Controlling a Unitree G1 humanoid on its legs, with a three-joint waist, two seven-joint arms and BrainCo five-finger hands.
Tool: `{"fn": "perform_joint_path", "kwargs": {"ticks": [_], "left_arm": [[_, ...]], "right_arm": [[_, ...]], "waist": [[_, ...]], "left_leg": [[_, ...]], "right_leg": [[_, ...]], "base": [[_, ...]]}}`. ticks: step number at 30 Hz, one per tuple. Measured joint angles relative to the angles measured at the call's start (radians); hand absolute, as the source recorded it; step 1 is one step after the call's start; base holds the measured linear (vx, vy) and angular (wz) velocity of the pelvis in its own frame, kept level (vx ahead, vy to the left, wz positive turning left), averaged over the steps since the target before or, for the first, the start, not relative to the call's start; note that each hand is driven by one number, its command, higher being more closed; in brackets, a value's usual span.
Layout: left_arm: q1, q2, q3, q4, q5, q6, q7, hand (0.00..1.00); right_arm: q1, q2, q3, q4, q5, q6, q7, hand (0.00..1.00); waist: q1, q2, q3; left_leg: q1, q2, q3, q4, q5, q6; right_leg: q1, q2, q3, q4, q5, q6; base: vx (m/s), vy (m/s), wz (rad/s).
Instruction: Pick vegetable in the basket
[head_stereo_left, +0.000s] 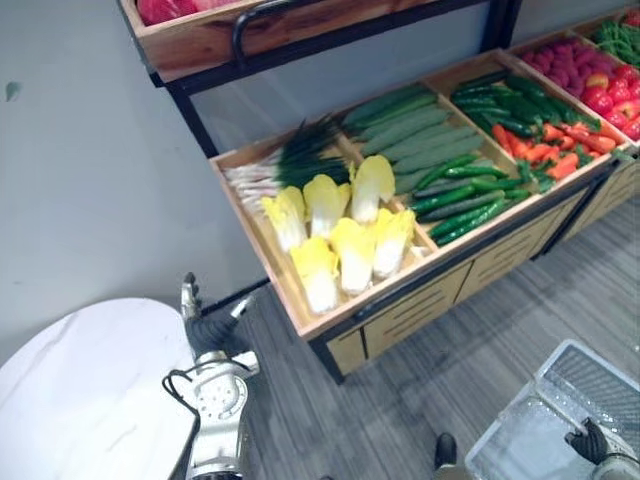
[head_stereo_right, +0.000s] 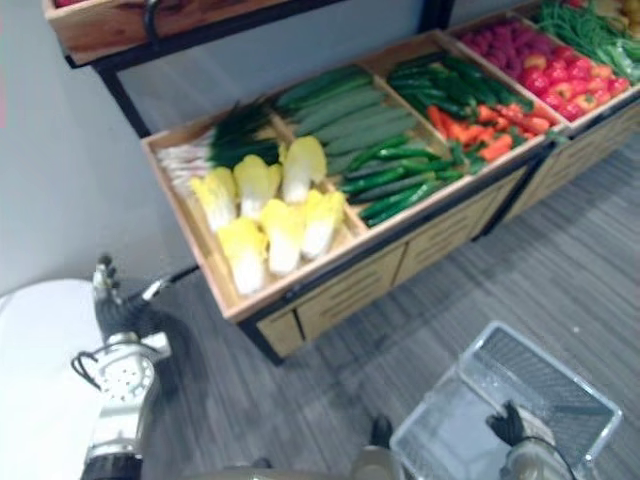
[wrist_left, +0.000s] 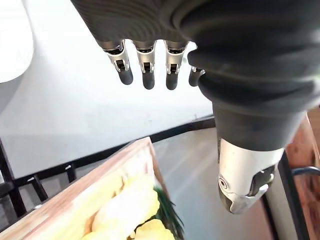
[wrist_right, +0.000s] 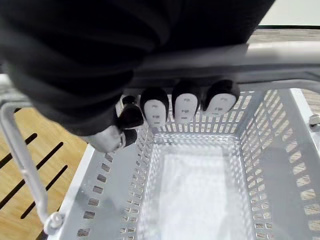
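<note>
A wooden produce stand (head_stereo_left: 300, 320) holds yellow napa cabbages (head_stereo_left: 340, 240), green onions (head_stereo_left: 290, 160), cucumbers (head_stereo_left: 420, 130), green peppers (head_stereo_left: 460, 200) and carrots (head_stereo_left: 555, 145). My left hand (head_stereo_left: 192, 305) hangs open low at the stand's left corner, holding nothing; its straight fingers (wrist_left: 145, 65) point past the cabbages (wrist_left: 130, 210). My right hand (head_stereo_left: 590, 440) is shut on the handle (wrist_right: 280, 52) of a white plastic basket (head_stereo_left: 545, 420), which is empty inside (wrist_right: 195, 195).
A round white table (head_stereo_left: 80, 390) stands at lower left beside my left arm. An upper wooden shelf (head_stereo_left: 200, 40) with red produce overhangs the stand. Red peppers and purple vegetables (head_stereo_left: 590, 75) fill the far right bins. Grey plank floor (head_stereo_left: 450, 370) lies between stand and basket.
</note>
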Motion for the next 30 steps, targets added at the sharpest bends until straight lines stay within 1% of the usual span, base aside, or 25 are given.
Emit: {"fn": "perform_joint_path", "kwargs": {"ticks": [1,5,6,8,11,12,14,16,18,23,25,30], "left_arm": [[-0.001,-0.001,-0.003,0.000,0.015,0.000,0.000,0.00],[-0.016,-0.001,-0.018,0.014,0.025,0.010,0.000,0.00],[-0.037,-0.001,-0.018,0.047,0.025,0.011,0.003,0.00],[-0.063,-0.001,-0.019,0.106,0.025,0.029,0.012,0.00],[-0.090,0.000,-0.018,0.176,0.025,0.050,0.036,0.00],[-0.102,0.000,-0.018,0.204,0.024,0.053,0.039,0.00],[-0.114,0.000,-0.017,0.229,0.023,0.056,0.045,0.00],[-0.125,0.000,-0.019,0.257,0.022,0.071,0.049,0.00],[-0.152,0.000,-0.021,0.285,0.019,0.075,0.063,0.00],[-0.184,0.000,-0.041,0.284,0.021,0.075,0.073,0.00],[-0.189,-0.001,-0.066,0.282,0.023,0.074,0.074,0.00],[-0.191,-0.002,-0.119,0.255,0.031,0.073,0.074,0.00]], "right_arm": [[-0.001,0.000,0.001,0.001,0.000,-0.001,0.000,1.00],[0.000,0.000,0.008,0.001,-0.003,-0.002,0.000,1.00],[0.000,0.000,0.014,0.001,-0.003,-0.001,0.000,1.00],[-0.005,0.000,0.033,-0.001,-0.006,0.000,0.000,1.00],[-0.024,0.001,0.075,-0.010,-0.016,-0.003,0.000,1.00],[-0.024,0.002,0.086,-0.017,-0.021,-0.004,0.000,1.00],[-0.030,0.002,0.095,-0.020,-0.021,-0.008,0.000,1.00],[-0.038,0.002,0.098,-0.031,-0.021,-0.007,-0.001,1.00],[-0.041,0.002,0.118,-0.047,-0.021,-0.004,-0.001,1.00],[-0.053,0.002,0.126,-0.049,-0.021,-0.001,-0.007,1.00],[-0.056,0.002,0.127,-0.049,-0.019,-0.002,-0.026,1.00],[-0.058,0.002,0.127,-0.046,-0.019,-0.003,-0.041,1.00]], "waist": [[-0.007,0.000,0.000],[-0.009,-0.005,-0.004],[-0.009,-0.005,-0.004],[-0.011,-0.012,-0.008],[-0.030,-0.020,-0.011],[-0.031,-0.022,-0.012],[-0.031,-0.028,-0.011],[-0.034,-0.030,-0.010],[-0.035,-0.031,-0.009],[-0.035,-0.034,-0.008],[-0.035,-0.034,-0.007],[-0.035,-0.034,-0.006]], "left_leg": [[0.001,0.002,0.000,0.001,0.000,0.000],[0.008,0.009,0.002,-0.001,0.000,-0.001],[0.013,0.010,0.002,-0.003,0.000,-0.001],[0.017,0.009,0.002,-0.004,-0.002,-0.003],[0.016,0.009,0.003,-0.008,-0.002,-0.004],[0.016,0.010,0.008,-0.010,-0.002,-0.004],[0.015,0.010,0.022,-0.015,-0.002,-0.004],[0.014,0.010,0.033,-0.016,-0.003,-0.004],[0.013,0.010,0.036,-0.017,-0.003,-0.005],[0.004,0.010,0.041,-0.017,-0.005,-0.008],[-0.003,0.009,0.042,-0.017,-0.005,-0.008],[-0.004,0.007,0.039,-0.017,-0.005,-0.008]], "right_leg": [[0.000,0.003,0.000,-0.002,0.004,-0.001],[0.001,0.012,0.001,-0.010,0.007,0.001],[0.006,0.014,0.001,-0.013,0.007,0.001],[0.012,0.015,0.002,-0.018,0.007,0.001],[0.010,0.016,0.003,-0.025,0.010,-0.001],[0.010,0.019,0.007,-0.034,0.018,-0.007],[0.008,0.024,0.019,-0.054,0.030,-0.007],[-0.003,0.026,0.031,-0.054,0.031,-0.006],[-0.010,0.028,0.040,-0.054,0.031,-0.006],[-0.025,0.029,0.050,-0.054,0.032,-0.005],[-0.034,0.028,0.050,-0.054,0.032,-0.005],[-0.035,0.028,0.050,-0.054,0.032,-0.005]], "base": [[0.05,-0.002,-0.01],[0.06,-0.015,-0.02],[0.06,-0.009,-0.01],[0.03,-0.003,-0.02],[0.00,-0.003,-0.02],[0.00,-0.012,-0.10],[-0.01,-0.019,-0.19],[-0.01,-0.018,-0.20],[0.00,-0.019,-0.12],[-0.01,-0.018,-0.06],[0.00,0.000,0.00],[0.00,0.000,0.00]]}}
